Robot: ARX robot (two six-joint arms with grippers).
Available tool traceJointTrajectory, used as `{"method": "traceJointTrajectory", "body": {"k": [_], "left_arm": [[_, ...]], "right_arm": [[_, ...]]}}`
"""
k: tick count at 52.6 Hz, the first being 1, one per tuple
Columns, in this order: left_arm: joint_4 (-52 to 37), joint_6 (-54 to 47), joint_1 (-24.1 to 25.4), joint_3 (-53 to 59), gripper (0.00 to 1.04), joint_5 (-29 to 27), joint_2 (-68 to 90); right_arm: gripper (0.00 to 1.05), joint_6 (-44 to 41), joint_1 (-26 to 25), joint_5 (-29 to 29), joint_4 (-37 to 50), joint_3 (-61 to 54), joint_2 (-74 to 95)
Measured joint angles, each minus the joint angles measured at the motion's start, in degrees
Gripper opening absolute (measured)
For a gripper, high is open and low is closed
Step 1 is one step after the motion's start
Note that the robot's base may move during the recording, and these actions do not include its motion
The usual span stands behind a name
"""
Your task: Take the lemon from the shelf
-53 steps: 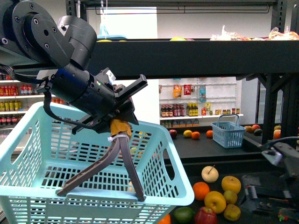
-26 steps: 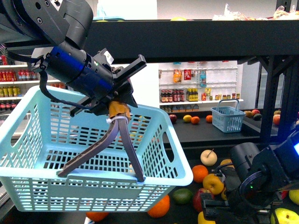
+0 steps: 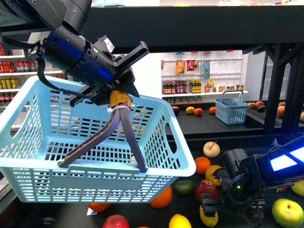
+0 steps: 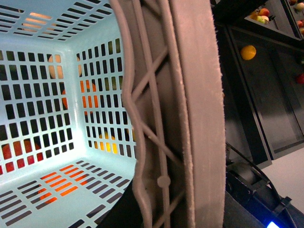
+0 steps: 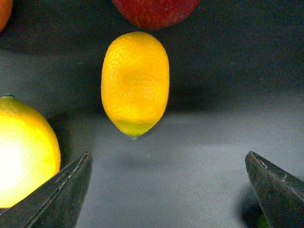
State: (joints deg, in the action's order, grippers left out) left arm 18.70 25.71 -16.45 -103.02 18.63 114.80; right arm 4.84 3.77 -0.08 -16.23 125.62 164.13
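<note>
Writing: a white sticker (image 3: 107, 45) on the left arm's wrist, print too small to read; the bottle labels on the far white shelves (image 3: 12, 78) are also illegible.
Basket: a pale blue slotted basket (image 3: 28, 142) fills the left of the front view, hanging over the left end of the lower tray.
Left gripper (image 3: 102, 167): jaws closed, holding the basket up in the air.
Shelf (image 3: 199, 35): black, with its upper tier's edge across the top and loose fruit on the lower tray.
Neighbours: an orange (image 3: 161, 197), a green fruit (image 3: 185, 186) and a red apple (image 3: 205, 190) lie near the tray's front edge.
Lemon (image 5: 135, 83): lies flat on the lower tray, right of middle, just this side of the red apple, with a bright yellow fruit (image 5: 23, 152) near its left.
Right gripper (image 5: 168, 190): jaws wide apart, low over the tray, short of the lemon and clear of it.
Far right: a yellow-green apple (image 3: 287, 212) sits near the tray's front right corner.
</note>
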Motion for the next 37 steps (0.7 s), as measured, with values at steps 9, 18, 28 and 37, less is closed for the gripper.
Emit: {"method": "traceJointTrajectory", "body": {"k": [9,18,28,37], "left_arm": [[0.0,0.0,0.0,0.0,0.17,0.0,0.0],[0.0,0.0,0.0,0.0,0.17,0.0,0.0],[0.0,0.0,0.0,0.0,0.17,0.0,0.0],[0.0,0.0,0.0,0.0,0.17,0.0,0.0]], "right_arm": [[0.97,0.0,0.2,0.1,-4.5,10.0,6.1],[0.97,0.0,0.5,0.3,-11.7,24.3,14.1],[0.97,0.0,1.2,0.3,-16.3,33.2,19.5],[0.97,0.0,1.9,0.7,-17.4,38.2,22.0]]}}
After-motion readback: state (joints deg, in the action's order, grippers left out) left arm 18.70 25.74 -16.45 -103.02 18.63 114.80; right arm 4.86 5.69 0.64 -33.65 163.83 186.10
